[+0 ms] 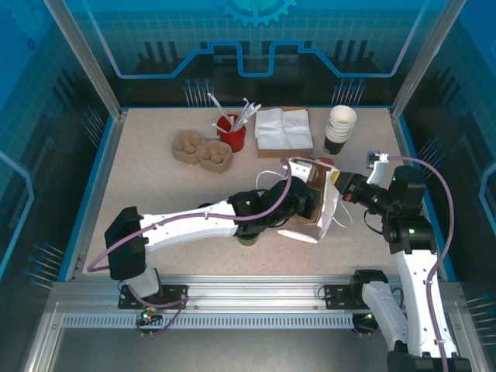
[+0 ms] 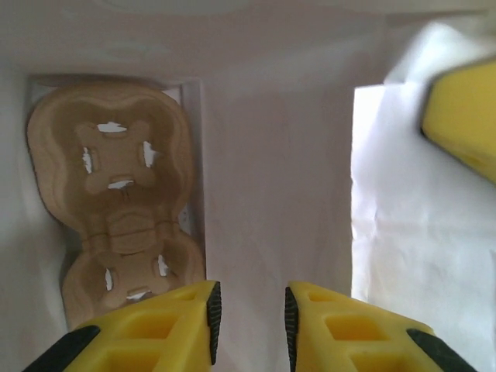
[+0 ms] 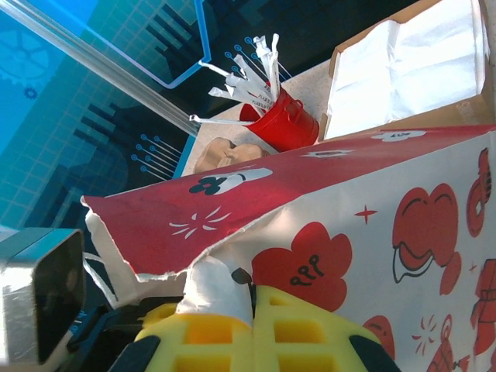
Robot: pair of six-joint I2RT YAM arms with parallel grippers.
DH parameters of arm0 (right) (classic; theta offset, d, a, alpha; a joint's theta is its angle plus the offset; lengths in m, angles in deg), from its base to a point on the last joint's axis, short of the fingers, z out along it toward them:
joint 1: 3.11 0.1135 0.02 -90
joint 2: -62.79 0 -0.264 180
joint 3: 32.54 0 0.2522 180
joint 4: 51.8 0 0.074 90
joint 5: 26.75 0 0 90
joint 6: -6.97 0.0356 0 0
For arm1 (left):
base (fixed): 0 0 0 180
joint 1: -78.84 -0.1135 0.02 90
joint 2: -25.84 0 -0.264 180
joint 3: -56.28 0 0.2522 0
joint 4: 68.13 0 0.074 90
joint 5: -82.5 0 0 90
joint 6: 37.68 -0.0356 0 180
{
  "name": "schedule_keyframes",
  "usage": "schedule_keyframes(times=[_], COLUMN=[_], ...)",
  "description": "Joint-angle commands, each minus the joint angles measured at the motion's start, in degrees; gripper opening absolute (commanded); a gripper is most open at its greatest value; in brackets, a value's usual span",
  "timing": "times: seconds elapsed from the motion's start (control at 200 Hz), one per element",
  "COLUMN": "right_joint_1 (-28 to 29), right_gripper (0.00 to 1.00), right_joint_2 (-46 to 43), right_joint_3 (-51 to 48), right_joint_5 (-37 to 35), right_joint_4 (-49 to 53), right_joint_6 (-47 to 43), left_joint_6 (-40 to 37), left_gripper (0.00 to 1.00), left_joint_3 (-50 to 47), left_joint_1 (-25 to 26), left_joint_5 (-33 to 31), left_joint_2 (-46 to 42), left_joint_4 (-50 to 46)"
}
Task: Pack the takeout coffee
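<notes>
Left tool (image 2: pixel 249 311) inside bag (image 2: pixel 271 170); takeout coffee (image 1: pixel 248 239) outside

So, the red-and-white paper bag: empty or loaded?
Loaded: a tan moulded-pulp cup carrier lies at the bag's bottom, beyond the left gripper.

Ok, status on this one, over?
Left gripper open, empty, inside paper bag. Right gripper shut on bag rim. Coffee cup apparently on table under left arm. Cup carrier lies in bag.
</notes>
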Motion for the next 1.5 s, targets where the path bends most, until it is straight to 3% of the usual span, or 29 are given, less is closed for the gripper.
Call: schedule_keyframes(times=[0.0, 0.54, 0.665, 0.79, 1.025, 1.496], right_joint_1=[0.33, 0.66, 0.69, 0.70, 0.89, 1.58], right_gripper=[0.00, 0.00, 0.00, 0.00, 0.00, 0.00], right_joint_2=[-0.20, 0.68, 0.88, 1.34, 2.16, 4.10], right_joint_3=[0.79, 1.08, 2.80, 3.16, 3.49, 4.51], right_joint_5=[-0.35, -6.45, -7.19, -8.81, -10.53, -11.18], right_joint_4=[-0.26, 4.76, 5.60, 7.01, 8.18, 9.74], right_joint_6=[3.72, 13.36, 13.60, 13.69, 14.36, 15.56], left_joint_6=[2.73, 6.29, 5.78, 3.82, 4.66, 3.98], left_gripper=[0.31, 0.28, 0.28, 0.35, 0.34, 0.32], left_joint_3=[4.88, 14.75, 14.59, 15.11, 15.42, 18.85], left_joint_1=[0.15, 0.29, 0.61, 1.96, 2.88, 2.84], left_joint_5=[-4.74, -5.25, -4.71, -5.68, -6.73, -7.35], left_joint_2=[3.92, 12.04, 10.72, 8.20, 4.25, 4.45], left_joint_4=[-7.35, -18.18, -17.19, -16.78, -18.05, -19.77])
